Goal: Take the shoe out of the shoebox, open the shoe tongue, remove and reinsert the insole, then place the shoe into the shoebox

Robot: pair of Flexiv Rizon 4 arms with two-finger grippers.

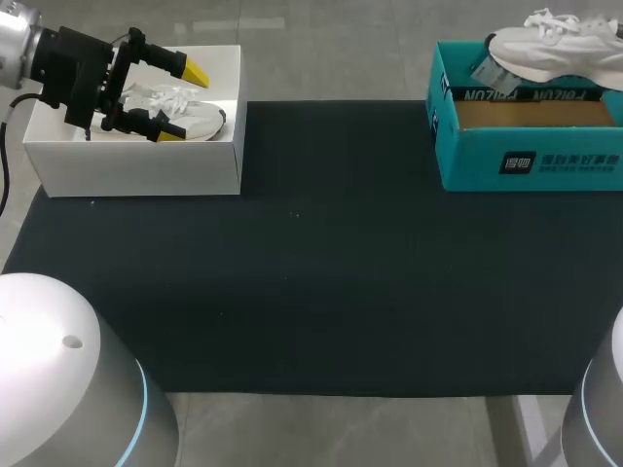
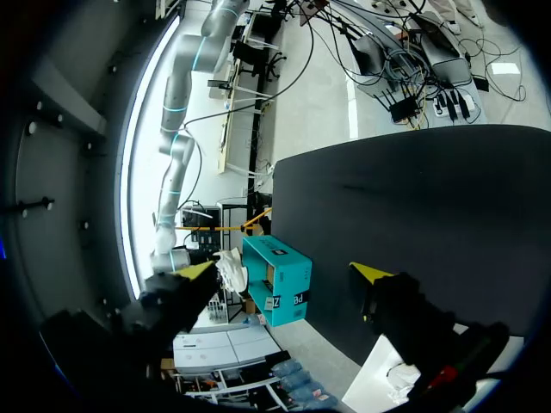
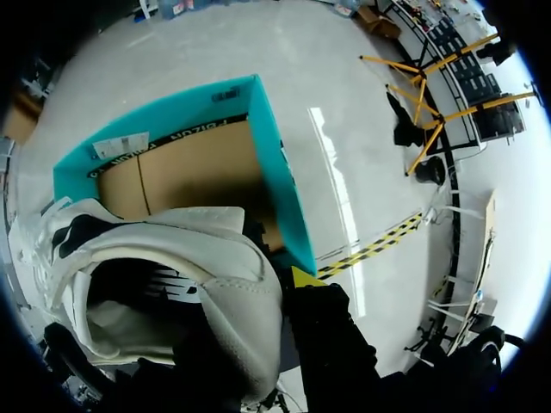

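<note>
A teal shoebox (image 1: 526,156) stands at the table's far right corner, its brown inside showing (image 3: 189,172). The white shoe (image 1: 560,47) hangs over this box. In the right wrist view my right gripper (image 3: 280,288) is shut on the shoe's heel collar (image 3: 232,284); one yellow fingertip (image 3: 306,277) shows outside and the other is hidden by the shoe. My left gripper (image 1: 183,102) stands open above a white box (image 1: 136,156) at the far left, which holds a second white shoe (image 1: 195,115). Nothing lies between its fingers (image 2: 284,271).
A black mat (image 1: 321,263) covers the table between the two boxes. My arms' round bases (image 1: 58,379) fill the near corners. From the left wrist, the teal shoebox (image 2: 280,280) shows far off across the mat.
</note>
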